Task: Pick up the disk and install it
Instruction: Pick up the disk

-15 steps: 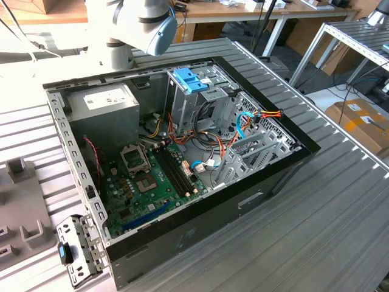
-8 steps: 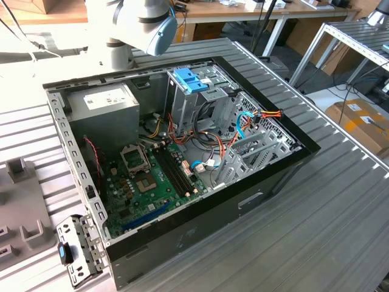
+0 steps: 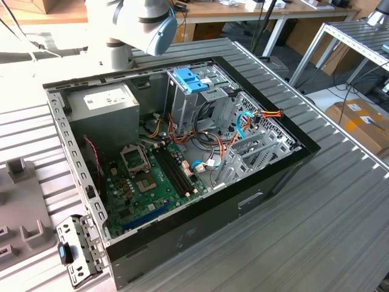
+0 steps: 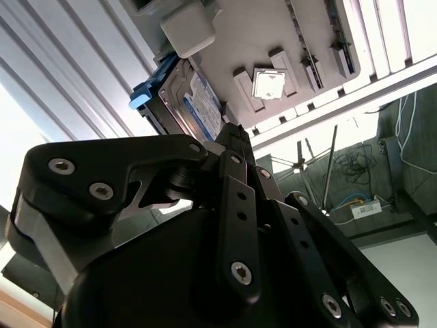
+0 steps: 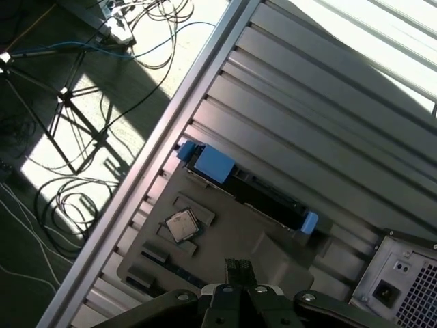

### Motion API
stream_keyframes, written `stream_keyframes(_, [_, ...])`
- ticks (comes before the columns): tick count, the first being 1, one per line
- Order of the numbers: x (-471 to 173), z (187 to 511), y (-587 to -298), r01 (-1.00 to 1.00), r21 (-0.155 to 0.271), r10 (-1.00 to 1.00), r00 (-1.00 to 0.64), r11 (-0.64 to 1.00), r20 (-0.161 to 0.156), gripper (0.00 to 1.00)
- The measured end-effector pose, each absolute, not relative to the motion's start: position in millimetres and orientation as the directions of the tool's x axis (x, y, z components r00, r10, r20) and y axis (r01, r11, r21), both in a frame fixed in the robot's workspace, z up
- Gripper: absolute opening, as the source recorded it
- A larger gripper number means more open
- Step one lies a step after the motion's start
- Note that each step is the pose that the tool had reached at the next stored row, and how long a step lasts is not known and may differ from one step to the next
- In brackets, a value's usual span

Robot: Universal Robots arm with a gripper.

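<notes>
The disk (image 5: 254, 189) is a dark flat drive with blue rails at both ends, standing on edge in a grey holder tray (image 5: 232, 239) on the ribbed metal table. In the second wrist view the disk (image 4: 194, 102) shows its labelled face and one blue rail. My gripper (image 5: 239, 268) hangs some way off the disk, with its black fingers pressed together and nothing between them. The same shut fingertips (image 4: 235, 140) point towards the disk's edge without touching it.
The open computer case (image 3: 267, 182) lies on the table, with a grey power-supply box (image 3: 103, 103) and a bare blue bracket (image 3: 189, 79) on the drive cage. A processor chip (image 5: 182, 226) sits in the tray. Past the table edge (image 5: 157, 157), cables and a tripod stand on the floor.
</notes>
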State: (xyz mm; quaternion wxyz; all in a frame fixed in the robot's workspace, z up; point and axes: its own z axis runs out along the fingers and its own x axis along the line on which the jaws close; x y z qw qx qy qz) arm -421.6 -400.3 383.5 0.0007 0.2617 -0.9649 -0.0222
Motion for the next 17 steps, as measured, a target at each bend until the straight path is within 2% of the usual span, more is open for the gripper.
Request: stream_keyframes(17, [-421.6, 383.5, -400.3, -0.563, 0.043, -0.563, -0.826, 0.825, -0.010, 0.11])
